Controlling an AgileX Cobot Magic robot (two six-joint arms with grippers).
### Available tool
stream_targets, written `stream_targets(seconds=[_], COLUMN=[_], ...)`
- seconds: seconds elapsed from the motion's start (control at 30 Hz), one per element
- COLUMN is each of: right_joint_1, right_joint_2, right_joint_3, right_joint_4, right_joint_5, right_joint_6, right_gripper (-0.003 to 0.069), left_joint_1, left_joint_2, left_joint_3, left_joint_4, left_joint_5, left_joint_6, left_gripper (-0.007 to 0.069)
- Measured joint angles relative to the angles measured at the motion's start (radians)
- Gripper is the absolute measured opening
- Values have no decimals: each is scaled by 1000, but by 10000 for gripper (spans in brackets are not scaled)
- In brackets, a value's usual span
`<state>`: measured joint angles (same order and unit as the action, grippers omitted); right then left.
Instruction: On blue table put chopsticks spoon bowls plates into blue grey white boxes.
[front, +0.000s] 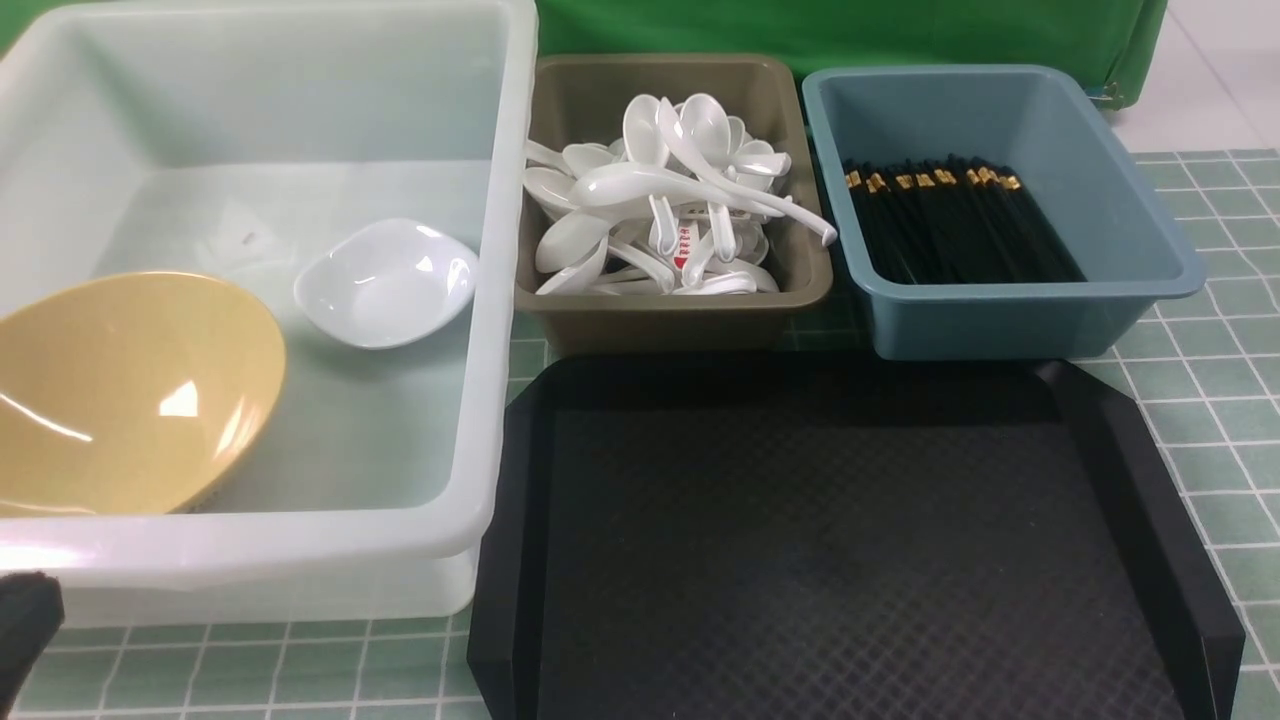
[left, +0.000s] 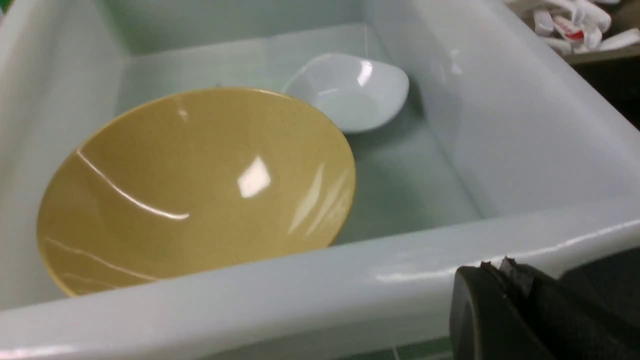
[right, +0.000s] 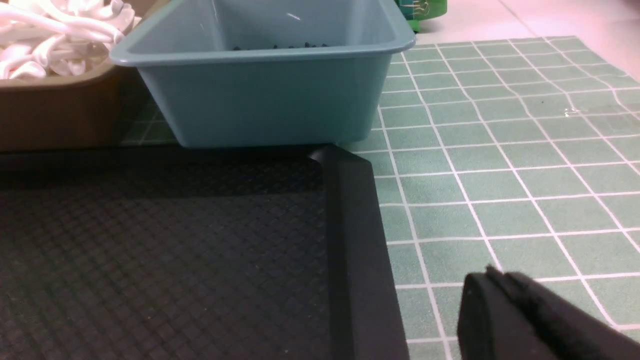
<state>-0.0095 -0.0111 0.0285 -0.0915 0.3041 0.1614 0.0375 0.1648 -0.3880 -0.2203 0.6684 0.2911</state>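
The white box (front: 500, 300) holds a tilted yellow bowl (front: 120, 390) and a small white dish (front: 385, 282). White spoons (front: 665, 195) fill the grey box (front: 560, 310). Black chopsticks (front: 950, 225) lie in the blue box (front: 1000, 320). My left gripper (left: 497, 267) is shut and empty, just outside the white box's near wall (left: 300, 295); its tip shows at the front view's lower left corner (front: 25, 615). My right gripper (right: 492, 277) is shut and empty over the tablecloth, beside the black tray's right rim (right: 355, 240). The right gripper is out of the front view.
A black tray (front: 1130, 480) with nothing on it lies in front of the grey and blue boxes. A green checked cloth (front: 1220, 400) covers the table. A green backdrop (front: 850, 30) stands behind the boxes.
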Motion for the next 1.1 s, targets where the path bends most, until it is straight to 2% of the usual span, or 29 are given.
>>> stream_targets(seconds=[0.3, 0.4, 0.53, 0.63, 0.77, 0.87, 1.1], right_joint_1=[0, 0, 0, 0, 0, 0, 0], right_joint_2=[-1, -1, -1, -1, -1, -1, -1], right_joint_3=[0, 0, 0, 0, 0, 0, 0], right_joint_4=[0, 0, 0, 0, 0, 0, 0], right_joint_5=[0, 0, 0, 0, 0, 1, 1], right_joint_6=[0, 0, 0, 0, 0, 0, 0], right_gripper=[47, 49, 54, 57, 63, 68, 74], left_joint_1=[0, 0, 0, 0, 0, 0, 0], left_joint_2=[-167, -177, -177, -177, -177, -177, -177], left_joint_3=[320, 383, 414, 414, 414, 414, 414], left_joint_4=[45, 102, 180, 199, 194, 191, 190], left_joint_5=[-514, -577, -581, -499, -363, -358, -358], left_joint_6=[-139, -193, -316, -398, -335, -286, -283], left_gripper=[-13, -13, -13, -13, -13, -13, -13])
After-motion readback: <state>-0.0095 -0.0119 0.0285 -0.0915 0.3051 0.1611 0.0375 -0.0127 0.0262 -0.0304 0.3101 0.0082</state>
